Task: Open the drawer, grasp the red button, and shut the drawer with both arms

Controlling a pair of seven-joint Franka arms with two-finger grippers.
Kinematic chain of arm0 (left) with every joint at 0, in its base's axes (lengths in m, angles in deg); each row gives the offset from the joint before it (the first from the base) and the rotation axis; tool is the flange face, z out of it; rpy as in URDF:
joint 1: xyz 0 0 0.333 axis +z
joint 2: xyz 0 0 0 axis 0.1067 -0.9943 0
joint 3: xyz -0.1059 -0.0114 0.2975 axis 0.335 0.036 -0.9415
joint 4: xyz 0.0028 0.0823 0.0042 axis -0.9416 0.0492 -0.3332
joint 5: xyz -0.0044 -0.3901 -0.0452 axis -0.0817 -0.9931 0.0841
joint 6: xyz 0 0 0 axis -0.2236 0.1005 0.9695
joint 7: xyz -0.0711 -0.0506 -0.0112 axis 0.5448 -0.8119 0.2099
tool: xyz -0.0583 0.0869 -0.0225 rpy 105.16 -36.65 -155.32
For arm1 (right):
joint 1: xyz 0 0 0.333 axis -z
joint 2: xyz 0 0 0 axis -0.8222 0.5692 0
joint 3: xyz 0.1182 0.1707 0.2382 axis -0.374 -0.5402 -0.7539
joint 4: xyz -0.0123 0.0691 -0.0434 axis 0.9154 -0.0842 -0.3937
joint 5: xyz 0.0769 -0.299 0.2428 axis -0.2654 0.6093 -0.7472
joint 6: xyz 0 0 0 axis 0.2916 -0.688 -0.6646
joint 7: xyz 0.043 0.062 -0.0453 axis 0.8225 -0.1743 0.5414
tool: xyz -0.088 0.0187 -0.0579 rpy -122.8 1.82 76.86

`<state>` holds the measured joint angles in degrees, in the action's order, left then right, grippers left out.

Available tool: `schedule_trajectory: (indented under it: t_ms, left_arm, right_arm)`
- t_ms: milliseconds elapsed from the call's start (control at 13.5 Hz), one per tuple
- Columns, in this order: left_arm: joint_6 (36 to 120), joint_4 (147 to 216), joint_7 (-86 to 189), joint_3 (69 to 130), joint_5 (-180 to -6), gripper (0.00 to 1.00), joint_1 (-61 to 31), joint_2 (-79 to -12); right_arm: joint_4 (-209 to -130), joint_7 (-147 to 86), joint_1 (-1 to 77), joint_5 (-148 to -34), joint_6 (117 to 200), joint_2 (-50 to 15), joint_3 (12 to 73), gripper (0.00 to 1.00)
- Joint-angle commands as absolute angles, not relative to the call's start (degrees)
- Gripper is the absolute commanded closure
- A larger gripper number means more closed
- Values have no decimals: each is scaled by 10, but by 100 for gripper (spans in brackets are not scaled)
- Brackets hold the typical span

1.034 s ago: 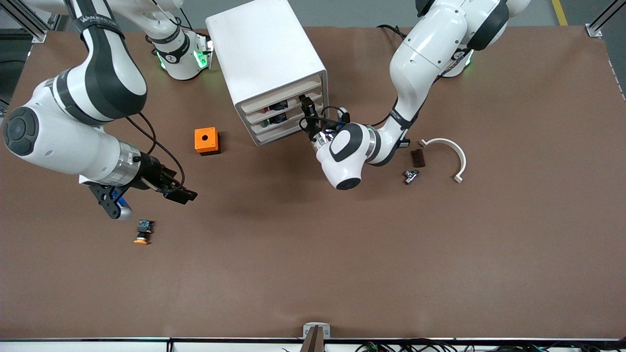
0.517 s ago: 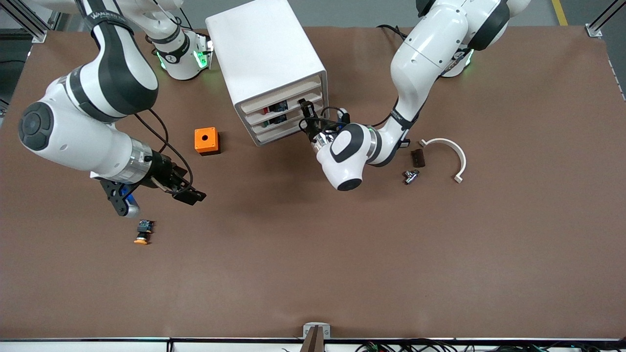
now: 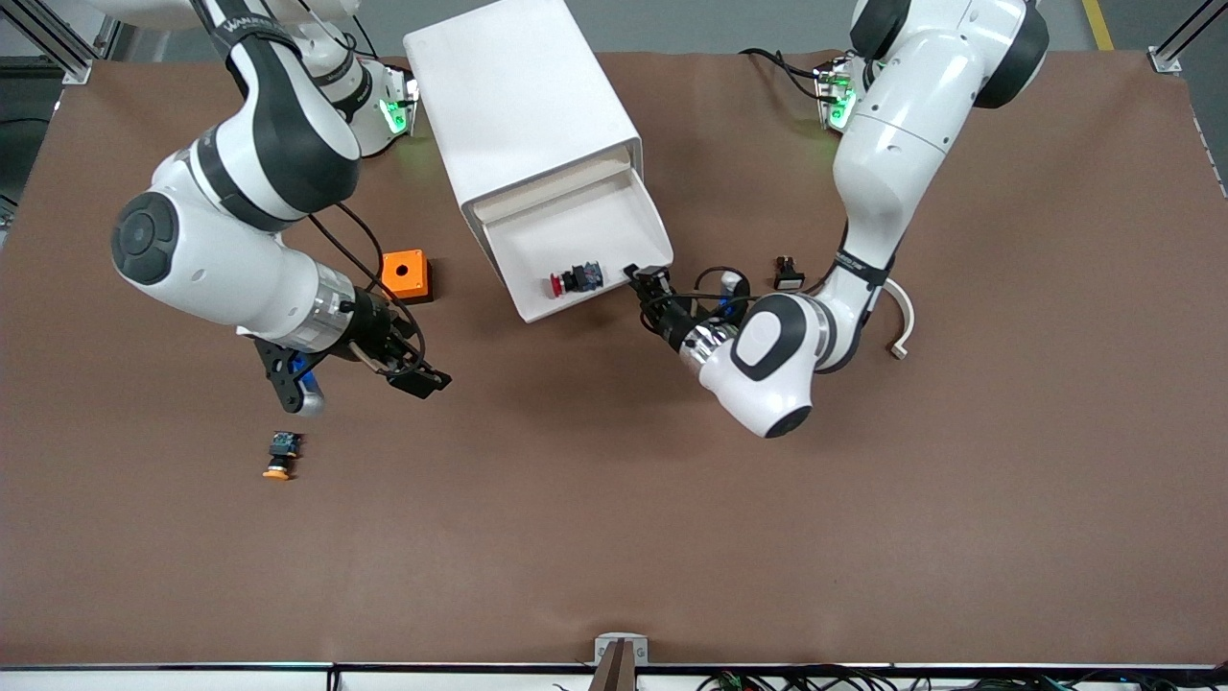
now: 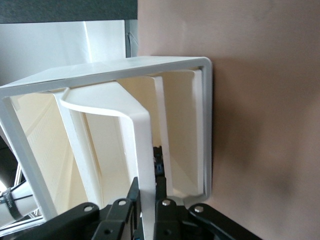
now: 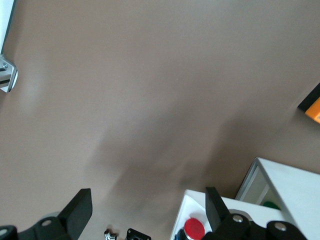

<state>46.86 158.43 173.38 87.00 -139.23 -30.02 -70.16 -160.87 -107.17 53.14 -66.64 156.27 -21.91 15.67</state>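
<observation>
Drawer (image 3: pixel 585 251) of the white cabinet (image 3: pixel 523 106) stands pulled out, and one red-capped button (image 3: pixel 574 279) lies in it near its front edge. The left claw (image 3: pixel 652 285) is clamped on the drawer's front corner at the left arm's end. The right claw (image 3: pixel 419 377), fingers apart, hangs over bare worktop (image 3: pixel 614 537), nearer the front camera than the cabinet and toward the right arm's end.

Counted on the worktop: one cabinet, one orange cube (image 3: pixel 405 275) just beside the cabinet, one orange-capped button (image 3: pixel 279 455) nearer the camera than the cube, one white curved clip (image 3: pixel 902 312) and one small black part (image 3: pixel 789 274), both toward the left arm's end from the cabinet.

The left wrist view alone shows the drawer's front slat (image 4: pixel 142 145) running between that claw's fingers (image 4: pixel 162 210). The right wrist view shows the red cap (image 5: pixel 195 228) from high over the worktop and, inside the cabinet, something green (image 5: pixel 271 205) that the front view hides.
</observation>
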Motion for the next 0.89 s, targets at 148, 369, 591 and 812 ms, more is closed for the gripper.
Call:
schedule_trajectory:
  t_ms: [148, 369, 591, 812]
  left_arm:
    - [467, 1568, 1679, 873, -1397, 1, -285, -700]
    - [465, 1567, 1682, 871, -1395, 1, -271, -693]
    - [463, 1563, 1675, 840, -1391, 1, -246, -685]
    - [459, 1546, 1668, 844, -1295, 1, -237, -672]
  right_arm:
    - [-1599, -1230, 530, -564, 1603, -176, 70, 0]
    - [-1605, -1316, 501, -509, 1610, -166, 46, 0]
    - [-1631, -1362, 466, -494, 1608, -167, 46, 0]
    - [-1666, -1405, 430, -460, 1612, -168, 46, 0]
